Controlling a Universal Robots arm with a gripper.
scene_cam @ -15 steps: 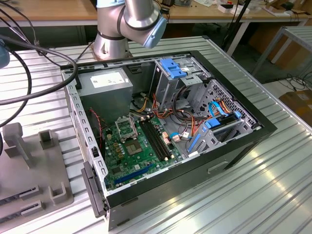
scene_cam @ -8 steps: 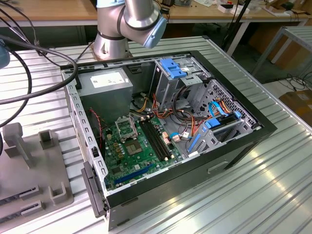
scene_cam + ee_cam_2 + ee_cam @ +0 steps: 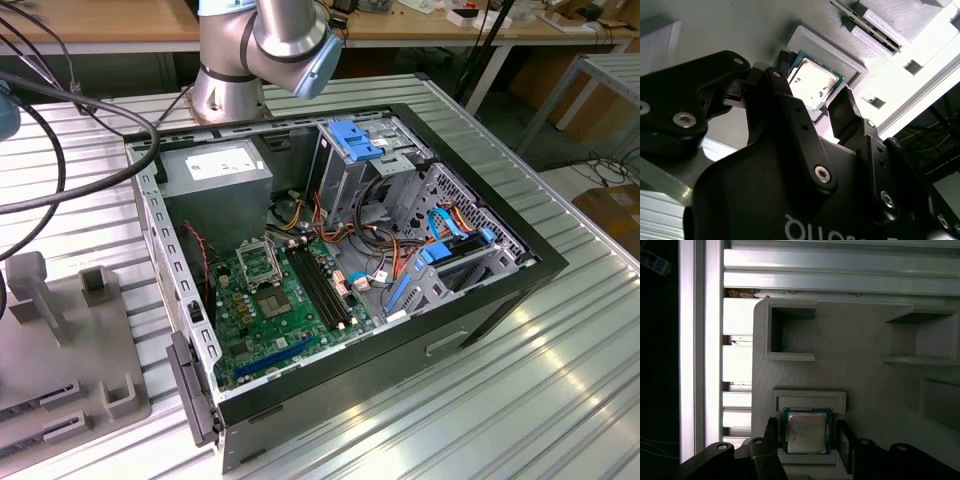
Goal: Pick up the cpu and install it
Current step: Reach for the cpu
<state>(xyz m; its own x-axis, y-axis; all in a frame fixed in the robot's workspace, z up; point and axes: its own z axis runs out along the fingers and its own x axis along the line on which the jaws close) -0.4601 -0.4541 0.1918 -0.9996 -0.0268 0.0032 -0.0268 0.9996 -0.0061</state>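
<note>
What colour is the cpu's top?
The cpu has a silver-grey top; clearest in the first wrist view.

My end effector [image 3: 807,424] straddles the cpu [image 3: 807,432] with slim gaps either side; the holder rim [image 3: 810,396] walls the far edge. In the exterior view, mid-frame, the socket [image 3: 262,262] is clear overhead, with cables [image 3: 372,225] crowding its right.

Cpu [image 3: 807,432] sits in a pocket of the fixture [image 3: 865,365], gripper [image 3: 807,436] fingers spread, one on each side of it. Fixture lies on the table [image 3: 560,400] at the exterior view's left edge. Case [image 3: 480,320] sits beside it to the right, motherboard [image 3: 260,310] inside.
</note>
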